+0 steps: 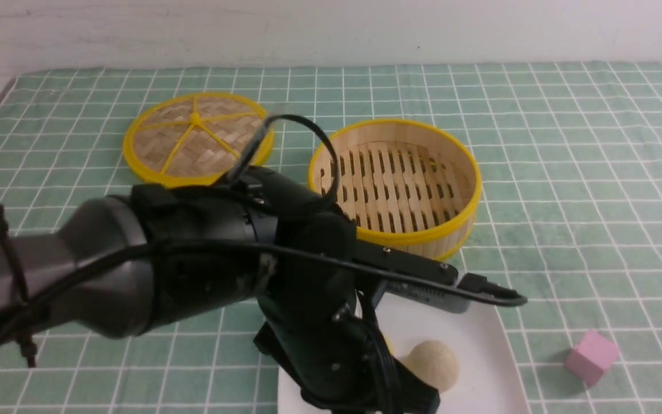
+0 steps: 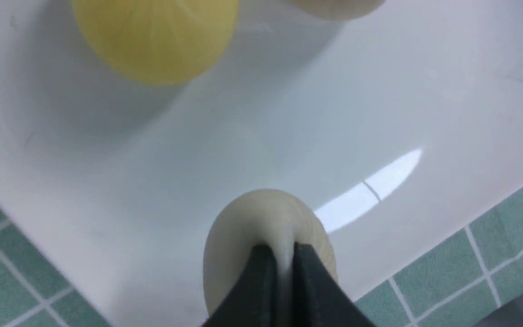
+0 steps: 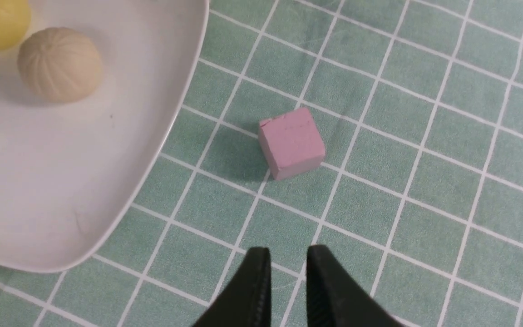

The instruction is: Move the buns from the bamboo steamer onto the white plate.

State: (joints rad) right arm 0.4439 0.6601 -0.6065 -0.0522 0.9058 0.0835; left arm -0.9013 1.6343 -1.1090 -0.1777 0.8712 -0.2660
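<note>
The bamboo steamer (image 1: 417,237) stands empty mid-table. In front of it lies the white plate (image 1: 480,345), largely covered by my left arm. My left gripper (image 2: 279,250) is shut on the pleated top of an off-white bun (image 2: 252,227), low over the plate (image 2: 379,91). A pale yellow bun (image 2: 152,36) and a beige bun (image 2: 334,7) lie further in on the plate. The beige bun (image 1: 431,365) also shows in the front view. My right gripper (image 3: 286,256) hovers over the cloth beside the plate (image 3: 39,181), its fingers a little apart and holding nothing.
A pink cube (image 3: 292,141) sits on the green checked cloth just right of the plate, ahead of my right gripper. The flat woven lid (image 1: 196,138) lies at the back left, beside the steamer. The table's left edge shows at the far left.
</note>
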